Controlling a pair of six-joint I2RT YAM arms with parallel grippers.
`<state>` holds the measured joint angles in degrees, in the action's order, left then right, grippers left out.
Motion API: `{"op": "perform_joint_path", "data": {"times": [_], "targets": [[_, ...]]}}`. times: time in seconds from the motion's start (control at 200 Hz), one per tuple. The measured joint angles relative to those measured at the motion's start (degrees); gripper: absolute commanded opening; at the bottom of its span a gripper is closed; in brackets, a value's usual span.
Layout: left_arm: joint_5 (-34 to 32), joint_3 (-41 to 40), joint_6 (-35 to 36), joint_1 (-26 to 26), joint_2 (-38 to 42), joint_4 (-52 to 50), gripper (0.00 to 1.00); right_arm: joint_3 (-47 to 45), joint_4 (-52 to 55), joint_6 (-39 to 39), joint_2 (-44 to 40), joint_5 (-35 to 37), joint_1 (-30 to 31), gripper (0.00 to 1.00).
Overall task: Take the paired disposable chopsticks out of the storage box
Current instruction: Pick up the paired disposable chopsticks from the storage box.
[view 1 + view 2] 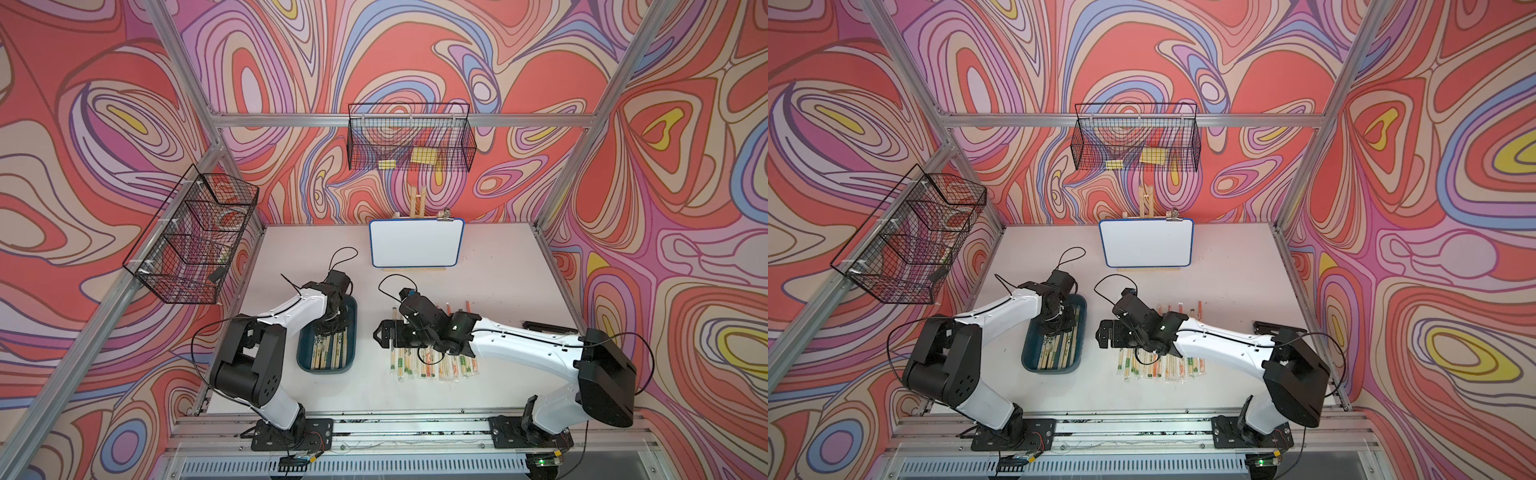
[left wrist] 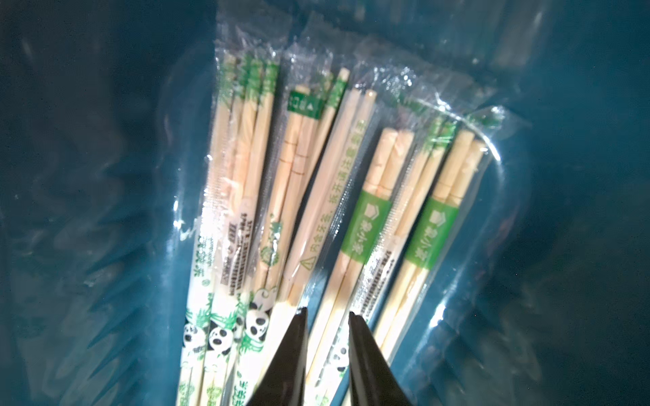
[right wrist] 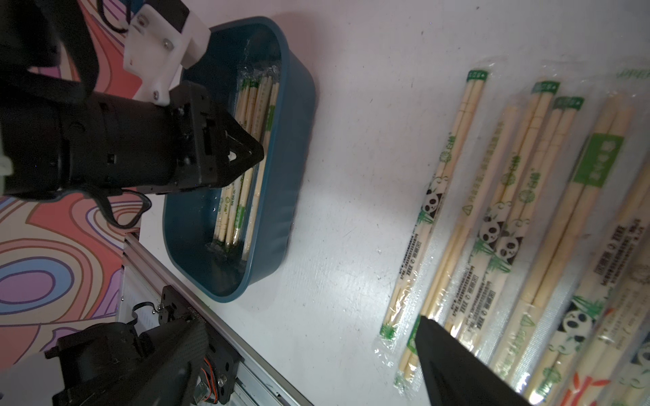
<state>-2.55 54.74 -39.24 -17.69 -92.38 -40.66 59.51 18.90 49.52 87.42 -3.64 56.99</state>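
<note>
Reaching into the box (image 3: 299, 140), left gripper (image 2: 327, 314) is straddling a chopstick pair (image 2: 365, 225), pinch unclear, right gripper (image 1: 380, 333) gaping wide.

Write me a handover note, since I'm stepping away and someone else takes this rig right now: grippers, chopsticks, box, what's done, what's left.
Left gripper: down in the box, jaws narrow around one wrapped pair; whether it is pinched firmly, cannot tell.
Right gripper: open, above the near end of the table row.
Done: a row of wrapped chopsticks lies on the table beside the box.
Left: several other pairs lie in the box; lift them out.
</note>
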Motion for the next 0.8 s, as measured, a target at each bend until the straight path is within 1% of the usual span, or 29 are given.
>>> {"op": "perform_joint_path", "data": {"times": [0.391,0.416,0.436,0.526,0.666,0.801], "targets": [[-0.02,-0.11,0.00,0.00,-2.99,1.01,0.25,0.00,0.24,-0.20,0.00,0.22,0.00,0.98],[0.00,-0.13,0.00,0.00,-2.99,1.03,0.24,0.00,0.26,-0.22,0.00,0.22,0.00,0.98],[0.00,-0.13,0.00,0.00,-2.99,1.03,0.21,0.00,0.31,-0.26,0.00,0.22,0.00,0.98],[0.07,-0.11,0.02,0.00,-2.99,1.20,0.19,0.00,0.42,-0.35,0.00,0.24,0.00,0.98],[0.22,-0.13,0.02,0.00,-2.97,1.25,0.11,0.02,0.42,-0.39,0.00,0.22,0.00,0.98],[0.22,-0.11,0.04,0.00,-2.64,1.09,0.08,0.07,0.42,-0.42,0.00,0.20,0.00,0.98]]}}
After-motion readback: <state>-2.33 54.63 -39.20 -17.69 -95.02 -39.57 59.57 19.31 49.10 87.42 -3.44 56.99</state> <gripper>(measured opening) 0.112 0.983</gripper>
